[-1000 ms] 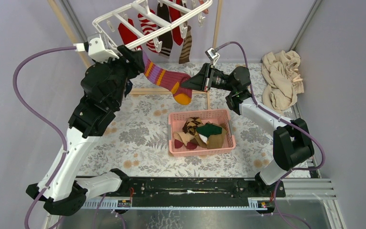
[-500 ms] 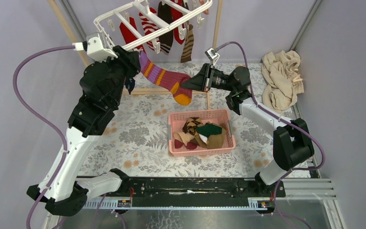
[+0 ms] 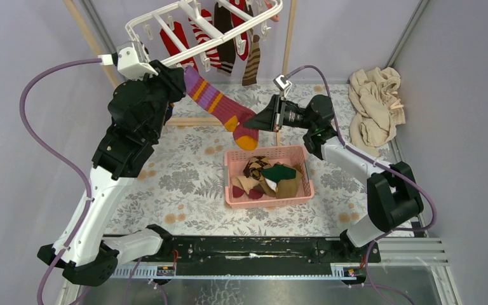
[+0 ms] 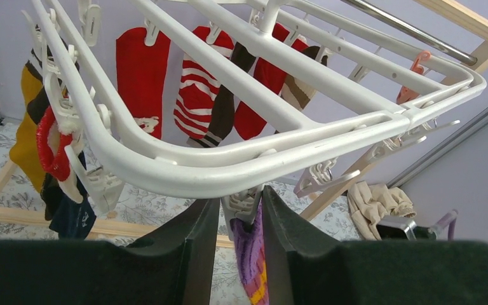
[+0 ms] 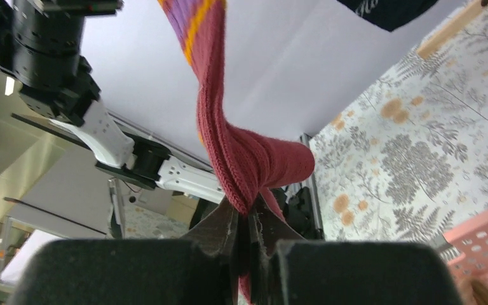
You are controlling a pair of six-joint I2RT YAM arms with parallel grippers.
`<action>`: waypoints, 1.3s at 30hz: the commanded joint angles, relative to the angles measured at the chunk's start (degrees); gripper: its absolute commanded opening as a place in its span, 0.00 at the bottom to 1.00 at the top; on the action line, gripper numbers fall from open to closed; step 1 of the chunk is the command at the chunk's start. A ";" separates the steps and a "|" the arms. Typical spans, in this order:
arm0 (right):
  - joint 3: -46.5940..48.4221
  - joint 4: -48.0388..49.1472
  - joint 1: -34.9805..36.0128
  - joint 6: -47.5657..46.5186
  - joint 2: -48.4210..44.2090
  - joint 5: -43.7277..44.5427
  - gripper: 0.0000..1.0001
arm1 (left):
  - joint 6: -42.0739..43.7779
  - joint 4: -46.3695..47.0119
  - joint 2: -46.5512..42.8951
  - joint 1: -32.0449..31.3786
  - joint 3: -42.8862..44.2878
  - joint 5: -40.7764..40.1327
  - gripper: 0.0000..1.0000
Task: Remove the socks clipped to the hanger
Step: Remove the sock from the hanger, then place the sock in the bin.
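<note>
The white hanger (image 3: 129,30) (image 4: 241,162) hangs at the back with several socks (image 3: 197,35) clipped under it. A purple, orange and maroon striped sock (image 3: 219,108) (image 4: 251,254) (image 5: 248,152) stretches from the hanger's near-left corner down to the right. My left gripper (image 3: 179,71) (image 4: 241,210) is up at that corner, its jaws pressed on both sides of the white clip (image 4: 244,202) holding the sock's cuff. My right gripper (image 3: 254,121) (image 5: 249,219) is shut on the sock's maroon foot, just above the basket's far rim.
A pink basket (image 3: 292,149) with several loose socks sits mid-table below the right gripper. A beige cloth heap (image 3: 375,105) lies at the back right. Wooden frame poles (image 3: 92,44) stand behind, and a floor bar (image 3: 194,121) runs under the stretched sock.
The left jaws have narrowed onto the clip. The right gripper has moved down with the sock's foot, so the sock slopes more steeply.
</note>
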 commanded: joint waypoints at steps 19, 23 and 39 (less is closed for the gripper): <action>-10.39 -42.32 -0.19 -33.88 -21.43 5.68 0.00 | -1.12 0.72 0.36 0.66 0.94 4.05 0.61; -14.10 -48.44 -0.20 -37.97 -23.71 10.71 0.00 | -1.53 0.11 -0.46 0.65 -1.29 7.20 0.74; -18.65 -59.42 7.90 -46.00 -15.88 40.30 0.35 | -4.06 -4.01 -9.65 0.58 -11.21 17.11 0.95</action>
